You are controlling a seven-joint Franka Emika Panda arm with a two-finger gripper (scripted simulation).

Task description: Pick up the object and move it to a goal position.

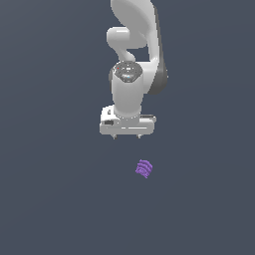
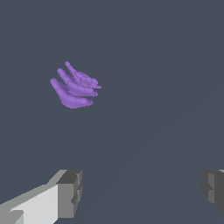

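The object is a small bright purple lumpy piece with stacked ridges, lying on the dark grey floor. It also shows in the wrist view. My white gripper hangs above the floor, behind the object and a little toward the exterior view's left. Its fingers stand wide apart with nothing between them, so it is open and empty. The object lies apart from the fingers, outside the gap.
The white arm rises behind the gripper. The flat dark grey floor stretches all around, with no other object in view.
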